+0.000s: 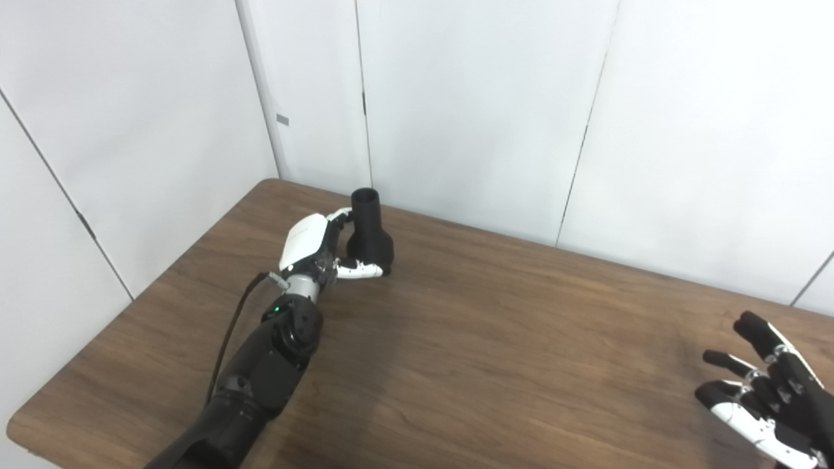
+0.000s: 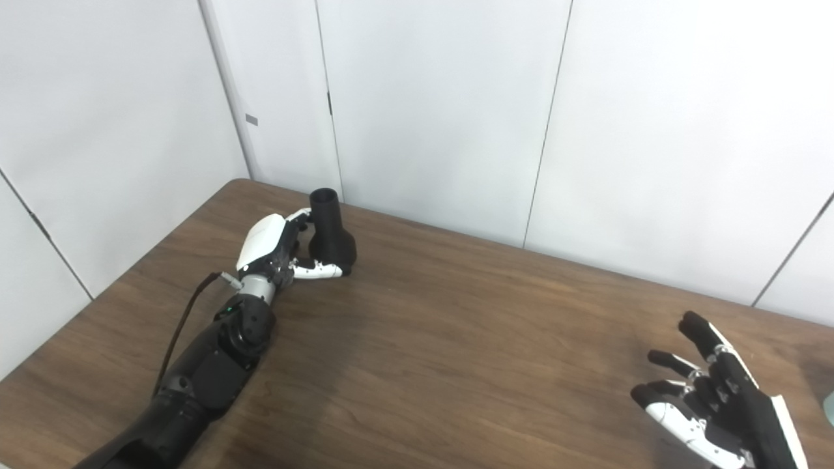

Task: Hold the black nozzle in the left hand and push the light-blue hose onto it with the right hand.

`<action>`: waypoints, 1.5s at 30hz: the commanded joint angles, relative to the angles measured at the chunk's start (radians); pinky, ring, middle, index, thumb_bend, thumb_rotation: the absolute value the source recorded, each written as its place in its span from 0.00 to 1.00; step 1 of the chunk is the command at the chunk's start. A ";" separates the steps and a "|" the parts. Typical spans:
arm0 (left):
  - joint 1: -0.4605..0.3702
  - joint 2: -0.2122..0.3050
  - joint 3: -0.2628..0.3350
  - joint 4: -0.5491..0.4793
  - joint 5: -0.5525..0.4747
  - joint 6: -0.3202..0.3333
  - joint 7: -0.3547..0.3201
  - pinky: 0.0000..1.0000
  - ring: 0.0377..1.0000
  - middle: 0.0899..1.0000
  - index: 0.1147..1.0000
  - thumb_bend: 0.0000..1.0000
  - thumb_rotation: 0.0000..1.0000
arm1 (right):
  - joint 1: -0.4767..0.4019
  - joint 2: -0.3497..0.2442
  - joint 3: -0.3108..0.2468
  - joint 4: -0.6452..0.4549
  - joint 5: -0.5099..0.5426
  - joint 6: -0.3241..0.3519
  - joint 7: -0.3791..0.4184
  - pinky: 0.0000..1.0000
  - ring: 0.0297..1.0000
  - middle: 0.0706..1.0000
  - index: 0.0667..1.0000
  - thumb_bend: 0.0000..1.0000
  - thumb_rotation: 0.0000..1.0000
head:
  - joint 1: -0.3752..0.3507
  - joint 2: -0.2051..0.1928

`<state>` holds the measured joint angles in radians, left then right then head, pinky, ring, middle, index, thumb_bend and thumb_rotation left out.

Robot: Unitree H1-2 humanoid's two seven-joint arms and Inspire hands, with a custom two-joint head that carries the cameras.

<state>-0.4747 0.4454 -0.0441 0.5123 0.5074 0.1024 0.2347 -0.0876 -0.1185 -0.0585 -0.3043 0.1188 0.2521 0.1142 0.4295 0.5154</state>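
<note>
White wall panels stand behind a brown wooden surface (image 1: 495,339). Near its far left corner the nozzle (image 1: 369,233) stands upright, and the left hand (image 1: 317,246) is wrapped around its wide base, thumb in front. At the right edge the right hand (image 2: 710,397) is empty, its fingers spread. Only the right eye view shows a small pale bluish thing (image 2: 828,409), cut off by the frame; I cannot tell what it is.
</note>
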 commanded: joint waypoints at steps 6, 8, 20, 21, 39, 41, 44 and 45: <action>-0.033 0.004 -0.072 0.071 0.031 -0.007 -0.029 0.62 0.71 0.73 0.74 0.76 0.16 | -0.020 0.008 -0.010 -0.057 0.015 0.021 -0.014 0.52 0.73 0.94 0.90 0.46 0.00 | -0.005 0.008; -0.036 0.005 -0.087 0.089 0.032 -0.027 -0.030 0.57 0.65 0.69 0.72 0.74 0.13 | -0.021 0.009 -0.012 -0.058 0.016 0.023 -0.014 0.52 0.73 0.94 0.90 0.45 0.00 | -0.004 0.010; -0.037 -0.012 -0.163 0.164 0.029 -0.092 -0.045 0.37 0.39 0.41 0.43 0.52 0.01 | -0.026 0.013 -0.014 -0.061 0.017 0.035 -0.015 0.58 0.71 0.94 0.90 0.46 0.00 | -0.005 0.018; -0.034 -0.016 -0.166 0.169 0.028 -0.095 -0.045 0.37 0.39 0.41 0.43 0.52 0.00 | -0.026 0.013 -0.013 -0.061 0.016 0.036 -0.015 0.58 0.71 0.94 0.90 0.46 0.00 | -0.005 0.019; 0.034 -0.060 -0.246 0.131 0.053 -0.218 0.009 0.32 0.34 0.36 0.46 0.52 0.00 | -0.018 0.010 0.006 -0.029 -0.030 0.013 -0.018 0.75 0.74 0.94 0.95 0.50 0.00 | -0.141 0.050; 0.044 -0.070 -0.275 0.118 0.081 -0.264 0.039 0.35 0.35 0.37 0.46 0.52 0.00 | -0.018 0.001 0.003 0.020 -0.022 -0.051 -0.004 0.71 0.72 0.93 0.94 0.53 0.00 | -0.171 0.054; 0.043 -0.081 -0.350 0.128 0.152 -0.365 0.112 0.35 0.37 0.38 0.46 0.52 0.00 | -0.026 -0.014 -0.002 0.117 -0.008 -0.163 0.018 0.65 0.68 0.90 0.90 0.59 0.00 | -0.229 0.062; 0.041 -0.088 -0.376 0.131 0.179 -0.396 0.138 0.35 0.37 0.38 0.46 0.52 0.00 | -0.031 -0.016 -0.003 0.144 -0.005 -0.191 0.023 0.64 0.68 0.89 0.89 0.62 0.00 | -0.245 0.064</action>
<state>-0.4851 0.4271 -0.3506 0.6064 0.6384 -0.2345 0.3890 -0.0867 -0.1204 -0.0532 -0.1524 0.0973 0.1474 0.1227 0.1994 0.5768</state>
